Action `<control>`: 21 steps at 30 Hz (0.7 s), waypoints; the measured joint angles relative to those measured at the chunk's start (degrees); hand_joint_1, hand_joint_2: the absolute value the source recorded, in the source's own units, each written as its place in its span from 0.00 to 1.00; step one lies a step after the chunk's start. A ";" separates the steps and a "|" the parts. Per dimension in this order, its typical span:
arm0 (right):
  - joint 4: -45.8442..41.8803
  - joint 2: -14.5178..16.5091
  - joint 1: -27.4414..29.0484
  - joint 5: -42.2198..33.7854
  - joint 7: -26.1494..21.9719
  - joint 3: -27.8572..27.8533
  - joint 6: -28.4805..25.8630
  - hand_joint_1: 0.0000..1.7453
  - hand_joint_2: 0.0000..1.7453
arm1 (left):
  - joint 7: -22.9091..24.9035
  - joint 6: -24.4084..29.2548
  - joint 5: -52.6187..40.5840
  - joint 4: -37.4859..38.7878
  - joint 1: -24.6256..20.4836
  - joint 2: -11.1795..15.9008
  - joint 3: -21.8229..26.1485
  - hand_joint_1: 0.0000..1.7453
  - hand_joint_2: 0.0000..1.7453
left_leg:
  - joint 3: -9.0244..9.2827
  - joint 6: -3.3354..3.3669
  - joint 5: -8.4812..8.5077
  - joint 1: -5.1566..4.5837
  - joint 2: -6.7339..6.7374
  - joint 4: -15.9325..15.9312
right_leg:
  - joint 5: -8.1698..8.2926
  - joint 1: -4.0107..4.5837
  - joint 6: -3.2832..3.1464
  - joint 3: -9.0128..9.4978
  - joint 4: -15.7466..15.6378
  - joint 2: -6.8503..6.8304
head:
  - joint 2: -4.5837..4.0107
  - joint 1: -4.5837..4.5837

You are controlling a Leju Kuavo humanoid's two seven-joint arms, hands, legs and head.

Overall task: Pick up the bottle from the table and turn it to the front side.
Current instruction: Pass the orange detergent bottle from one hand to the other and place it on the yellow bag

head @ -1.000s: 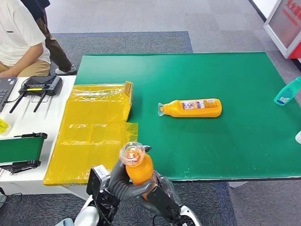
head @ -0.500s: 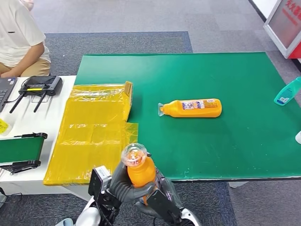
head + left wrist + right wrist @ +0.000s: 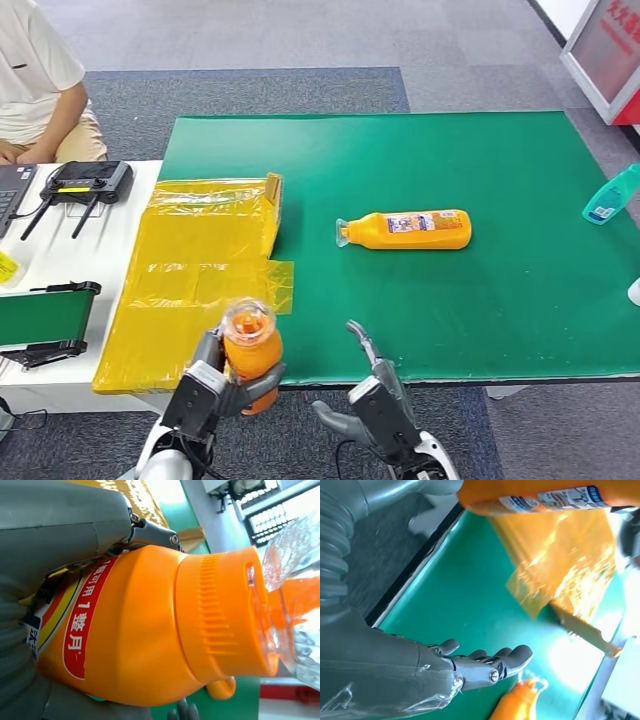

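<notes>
My left hand (image 3: 204,388) grips an orange bottle (image 3: 251,350) with a clear cap, held upright just off the table's near edge, in front of the yellow plastic. Up close, the left wrist view has the bottle (image 3: 151,630) with its red and white label against my grey fingers (image 3: 60,525). To its right my right hand (image 3: 373,395) is open, fingers spread, holding nothing. In the right wrist view those fingers (image 3: 486,662) stretch over the green mat, with the held bottle (image 3: 546,495) beyond them. A second orange bottle (image 3: 407,229) lies on its side mid-table.
A green mat (image 3: 468,160) covers the table. Yellow plastic sheeting (image 3: 196,270) lies at its left side. A teal bottle (image 3: 610,195) lies at the right edge. A person (image 3: 38,80) sits at a white table with a controller (image 3: 84,182) on it.
My right hand has let go of the bottle and pulled away to the right with its fingers spread. The left hand has carried the bottle left.
</notes>
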 joint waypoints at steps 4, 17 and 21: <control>-2.30 -0.07 0.12 -4.93 -1.94 -2.69 4.64 0.00 1.00 | 1.31 2.43 -4.91 0.58 -1.73 0.59 3.99 1.00 1.00 | 0.03 -0.01 0.01 0.00 0.00 0.00 | 0.03 0.00 -0.02 0.02 0.00 0.00 | 0.00 0.01; -5.73 -0.39 -1.40 -6.75 -5.65 -7.59 10.43 0.00 1.00 | 8.82 19.97 -46.09 13.99 -12.71 5.12 10.70 1.00 1.00 | 0.00 -0.04 0.23 0.01 0.00 0.00 | 0.18 0.02 -0.05 -0.01 0.01 0.00 | 0.00 0.01; -6.12 -1.07 -3.38 -9.01 -7.08 -8.03 12.40 0.00 1.00 | 9.10 20.90 -52.22 22.23 -17.59 6.80 8.94 1.00 1.00 | 0.01 -0.03 0.24 0.00 0.00 0.00 | 0.23 -0.01 -0.05 -0.02 0.01 0.00 | 0.00 0.01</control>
